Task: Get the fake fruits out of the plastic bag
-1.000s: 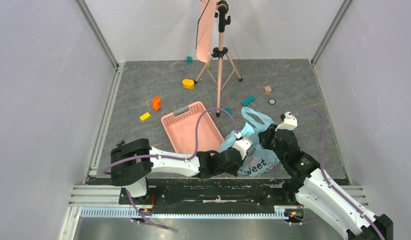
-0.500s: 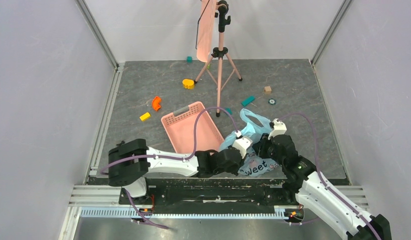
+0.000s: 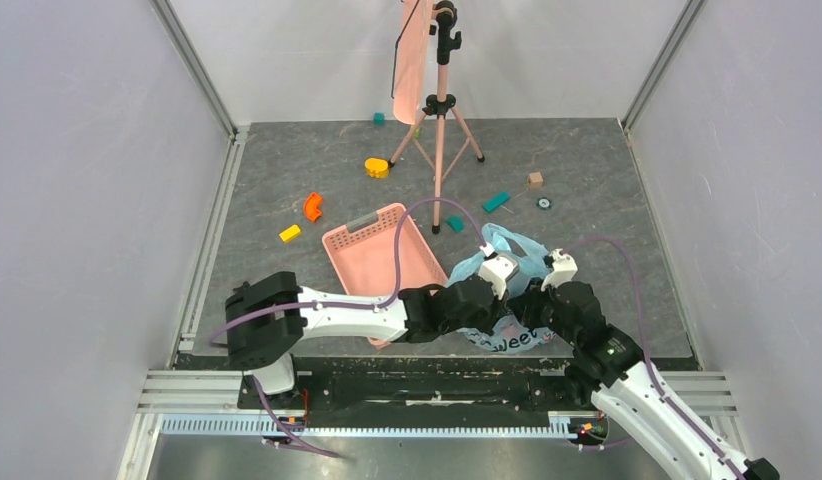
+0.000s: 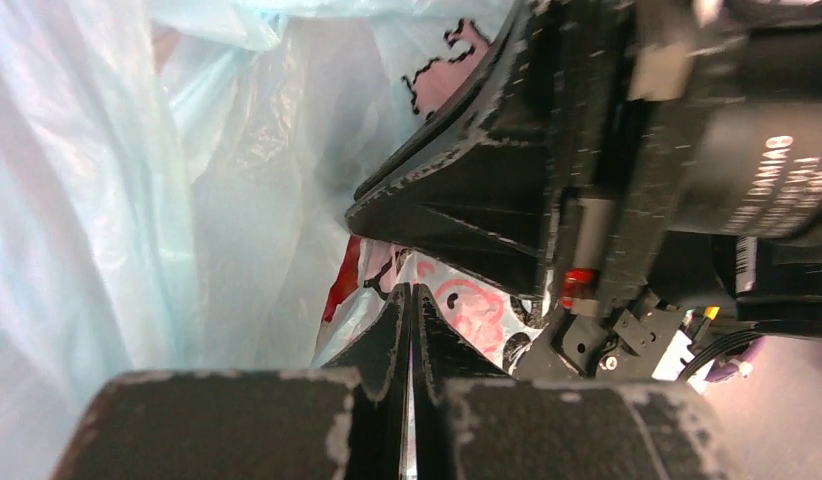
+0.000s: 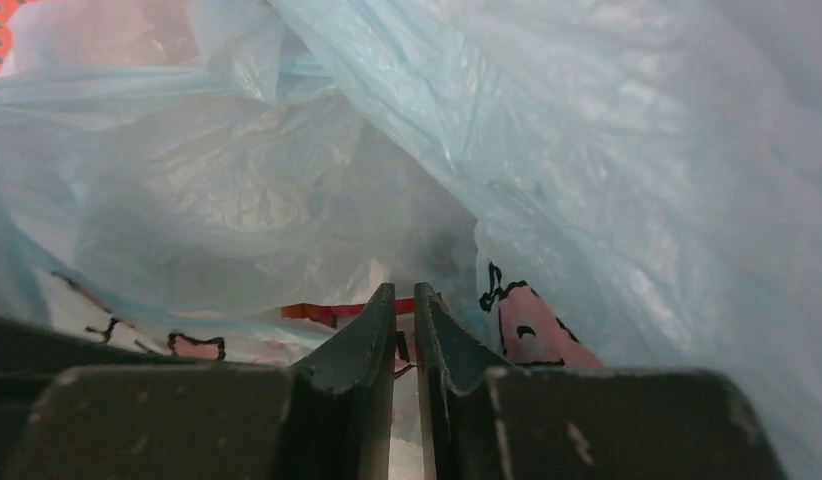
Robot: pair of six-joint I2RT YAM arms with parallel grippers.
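Grey tabletop holds the plastic bag; left claw closed against it, right claw unclear.

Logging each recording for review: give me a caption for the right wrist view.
Right gripper, jaws nearly together, buried among folds of the light-blue plastic bag.

The top camera looks steeply down from the near side; both wrist cameras (very close) face the plastic bag, which all three views share.
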